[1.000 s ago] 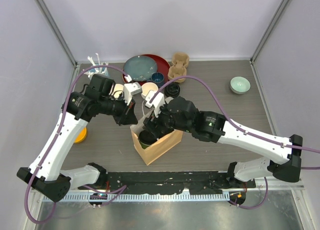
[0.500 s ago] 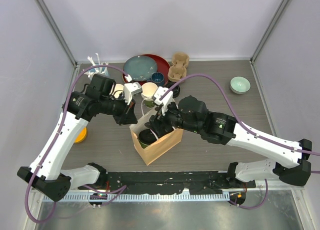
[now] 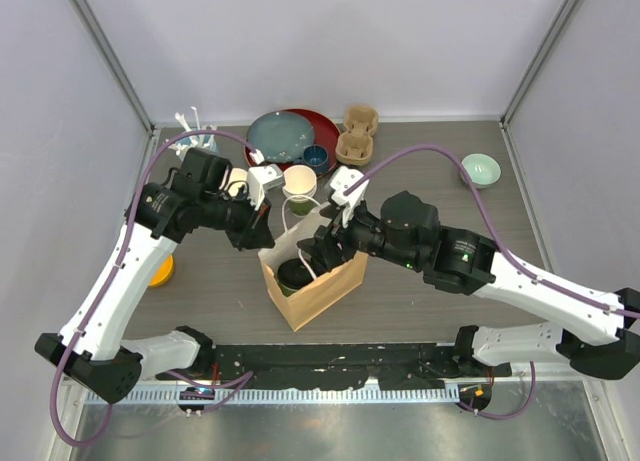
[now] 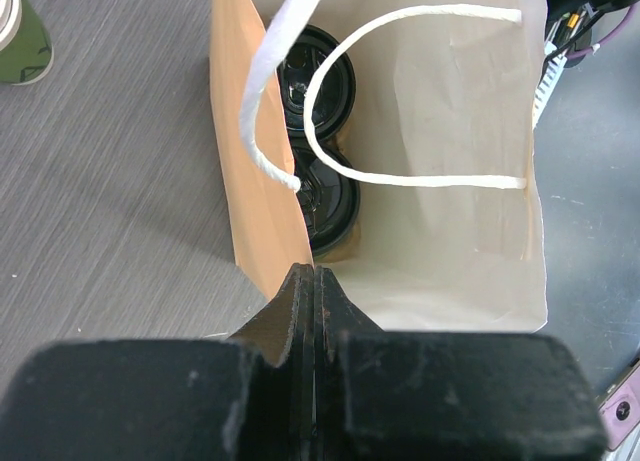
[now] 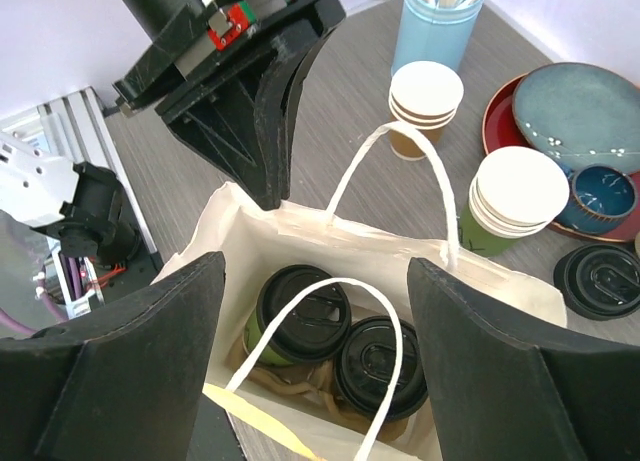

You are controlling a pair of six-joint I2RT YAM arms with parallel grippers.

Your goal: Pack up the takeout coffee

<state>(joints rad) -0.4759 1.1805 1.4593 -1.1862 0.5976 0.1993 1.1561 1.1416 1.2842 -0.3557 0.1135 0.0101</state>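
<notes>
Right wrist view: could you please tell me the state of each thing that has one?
paper bag: upright, mouth open
green-sided cup: lidded, upright inside the bag
brown-sided cup: lidded, upright beside it
left gripper: shut on the bag's rim
right gripper: open, empty, above the bag
spare black lid: lying flat outside the bag

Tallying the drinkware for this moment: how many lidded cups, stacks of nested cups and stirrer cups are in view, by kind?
lidded coffee cups, inside the paper bag: 2
stacks of nested paper cups, one brown-sided and one green-sided: 2
light-blue cup of stirrers: 1
Total: 5
</notes>
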